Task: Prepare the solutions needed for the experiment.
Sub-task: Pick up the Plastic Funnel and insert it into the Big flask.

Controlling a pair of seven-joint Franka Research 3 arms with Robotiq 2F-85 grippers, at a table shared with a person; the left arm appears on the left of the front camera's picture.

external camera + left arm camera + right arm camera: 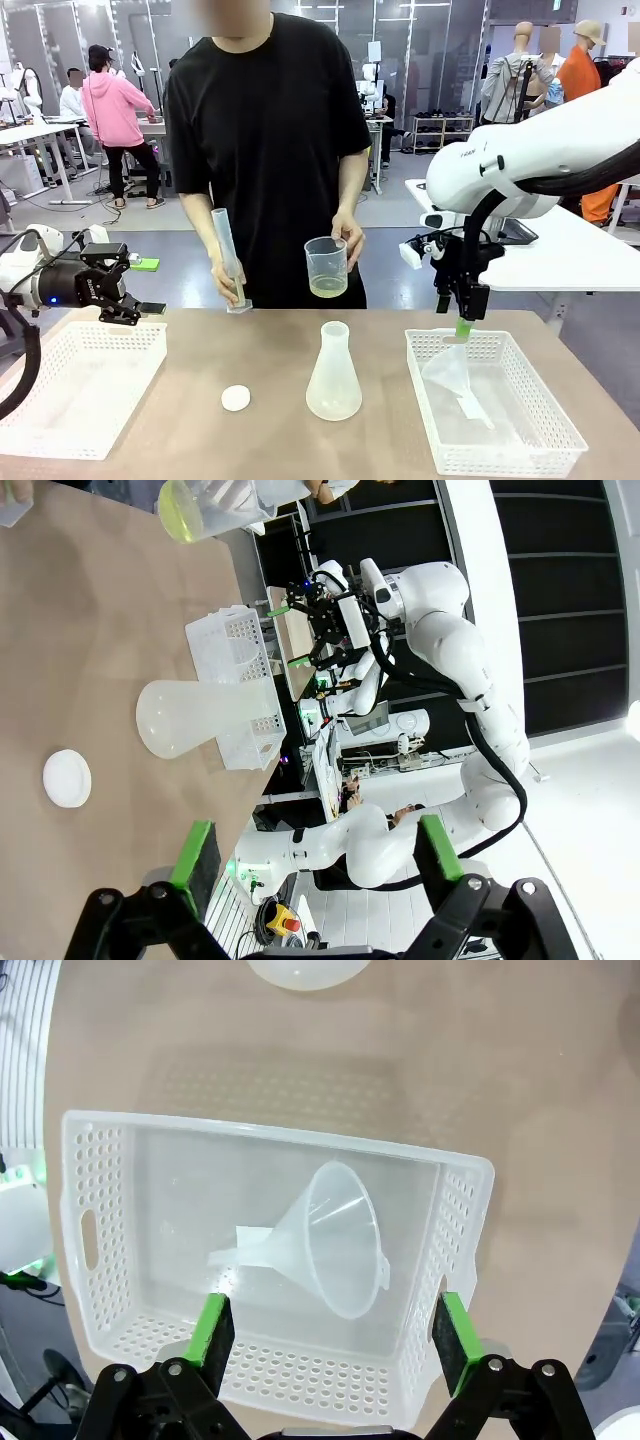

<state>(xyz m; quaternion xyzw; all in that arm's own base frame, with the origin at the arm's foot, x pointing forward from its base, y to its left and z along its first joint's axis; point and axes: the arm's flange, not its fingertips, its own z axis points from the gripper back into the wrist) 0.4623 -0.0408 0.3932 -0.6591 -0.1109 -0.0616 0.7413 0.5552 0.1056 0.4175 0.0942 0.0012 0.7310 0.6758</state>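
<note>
Front view has the person holding a beaker [326,262] of the solutions [327,288] above the bench's [280,350] far edge, beside a tall cylinder [225,248]. The left gripper [148,287] hovers near an empty-looking white basket [100,329], fingers apart. The right gripper [463,323] hangs above the funnel [335,1240] in another basket [100,1260], fingers likewise apart.

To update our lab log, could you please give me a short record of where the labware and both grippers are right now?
Solution: pale yellow, low in the beaker
Beaker: held up by the person's hand
Graduated cylinder: gripped by the other hand, base at the table's far edge
Flask: upright, mid-table
Cap: on the table beside the flask
Funnel: on its side in the right basket
Left gripper: open, over the left basket
Right gripper: open, above the funnel
</note>
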